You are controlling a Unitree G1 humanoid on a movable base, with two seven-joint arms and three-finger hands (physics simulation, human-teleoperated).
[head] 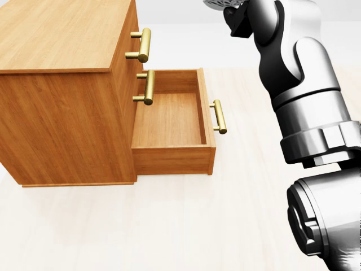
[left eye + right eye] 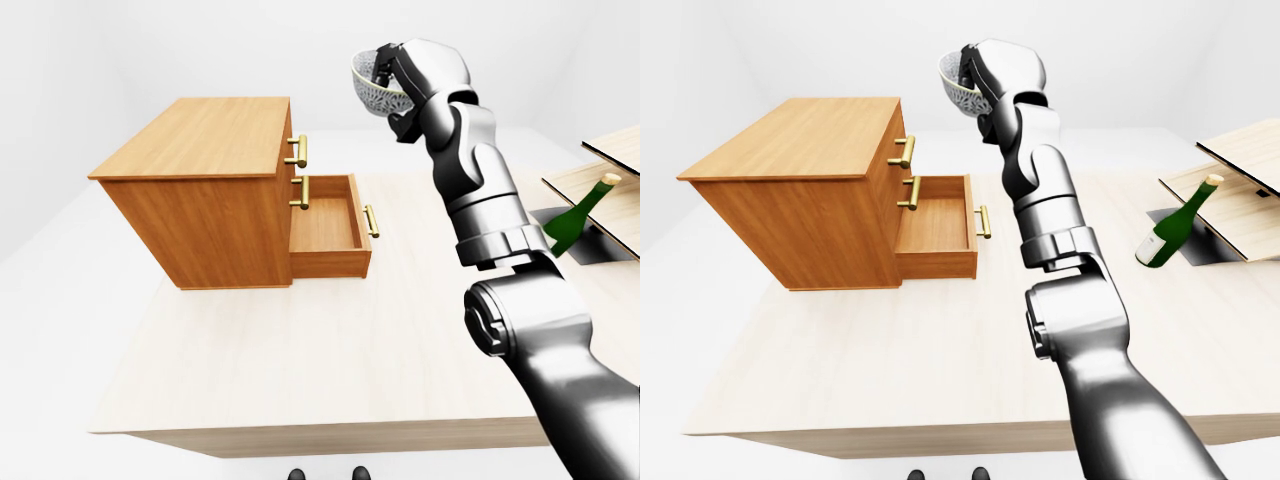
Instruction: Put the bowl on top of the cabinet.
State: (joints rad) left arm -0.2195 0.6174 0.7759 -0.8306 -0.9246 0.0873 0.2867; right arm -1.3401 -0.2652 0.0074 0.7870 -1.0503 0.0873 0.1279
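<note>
bowl (image 2: 962, 88) gripped in the right hand (image 2: 990, 75), fingers closed over its rim, held up in the air to the right of the cabinet (image 2: 205, 190) and above its top. bottom drawer (image 2: 328, 228) pulled open on the table (image 2: 330, 350). green bottle (image 2: 1177, 225) leaning at far right; left hand out of view.

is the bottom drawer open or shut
Open. The bottom drawer is pulled out of the cabinet, and its bare wooden inside shows. The two drawers above it sit flush.
</note>
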